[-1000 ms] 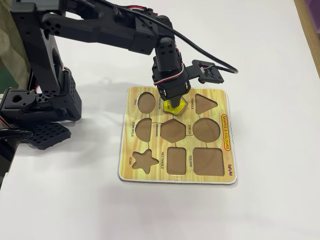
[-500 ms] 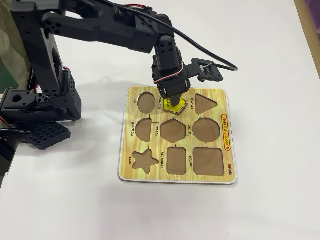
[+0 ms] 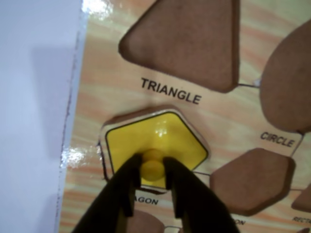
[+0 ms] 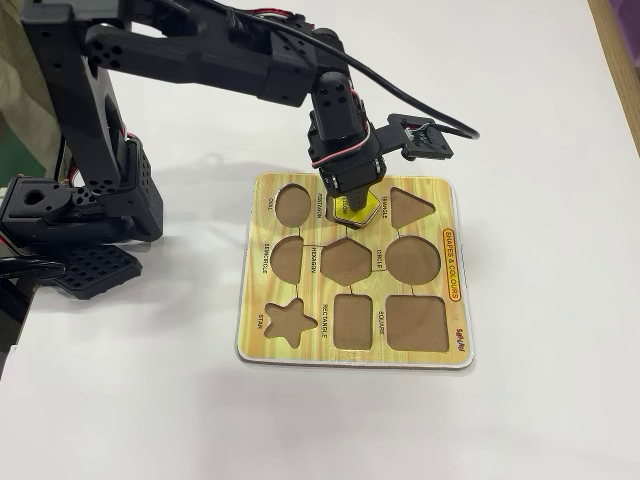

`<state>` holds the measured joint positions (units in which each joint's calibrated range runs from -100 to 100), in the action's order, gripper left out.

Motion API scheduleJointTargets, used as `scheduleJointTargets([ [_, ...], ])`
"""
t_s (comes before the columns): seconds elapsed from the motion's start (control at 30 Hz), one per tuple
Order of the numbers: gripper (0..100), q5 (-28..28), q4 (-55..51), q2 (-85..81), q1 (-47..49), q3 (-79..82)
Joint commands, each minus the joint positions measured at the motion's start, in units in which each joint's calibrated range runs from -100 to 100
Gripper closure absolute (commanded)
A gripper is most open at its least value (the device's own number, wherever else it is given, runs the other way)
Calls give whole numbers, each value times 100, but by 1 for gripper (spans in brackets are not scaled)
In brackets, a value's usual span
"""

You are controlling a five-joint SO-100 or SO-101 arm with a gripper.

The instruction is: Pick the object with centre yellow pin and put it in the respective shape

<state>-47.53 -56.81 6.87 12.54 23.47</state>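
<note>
Up close, the pincer [image 3: 153,167] clamps the yellow pentagon's [image 3: 146,138] pin [image 3: 153,162], its black fingers hiding the piece's lower edge and half the printed label [image 3: 146,200]

Pentagon piece [image 3: 155,141] below triangle recess [image 3: 187,41]

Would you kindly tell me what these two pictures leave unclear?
- Wrist view: the gripper covers the yellow piece's near edge, so whether it sits flat is unclear.
- Wrist view: the label below is partly covered by the fingers.
- Fixed view: the gripper hides the pin.
</note>
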Motion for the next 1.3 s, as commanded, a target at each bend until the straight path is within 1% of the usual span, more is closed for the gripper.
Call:
scheduleJointTargets([
  [0.0,99,9,72,-68,45,-279],
  [1.27,99,-38,-15,-68,36,-171],
])
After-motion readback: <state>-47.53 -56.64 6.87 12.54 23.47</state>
